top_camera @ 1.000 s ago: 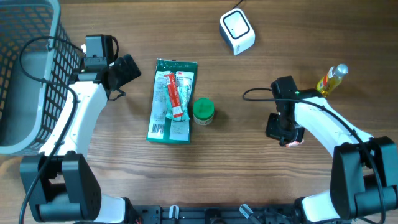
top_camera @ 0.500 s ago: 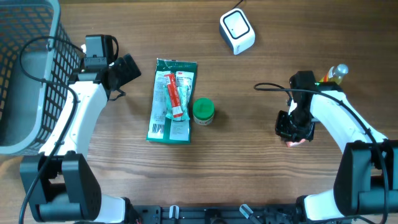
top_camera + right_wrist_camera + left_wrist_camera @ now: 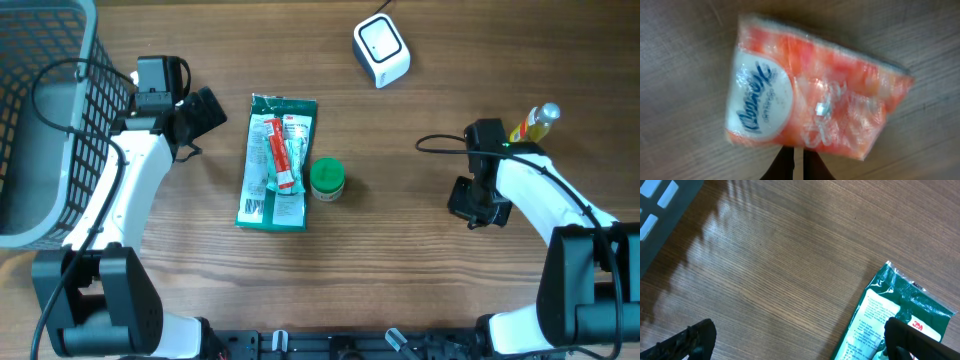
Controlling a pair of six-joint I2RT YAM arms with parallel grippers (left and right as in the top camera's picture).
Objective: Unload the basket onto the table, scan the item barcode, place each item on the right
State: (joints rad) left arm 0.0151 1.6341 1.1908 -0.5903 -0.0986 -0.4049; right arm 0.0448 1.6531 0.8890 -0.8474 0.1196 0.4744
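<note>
Wooden tabletop (image 3: 400,260) from overhead: the right gripper (image 3: 478,208) hangs low on the right side, hiding the tissue pack (image 3: 830,105). The white scanner (image 3: 381,50) sits well apart.

Left wrist: the left gripper (image 3: 800,345) gapes wide and empty beside a green packet (image 3: 900,315).

Right wrist: the nearly closed fingers (image 3: 782,167) pinch the pack's lower long edge. Its long axis runs left-right, dipping rightward, with the logo end at the left.
</note>
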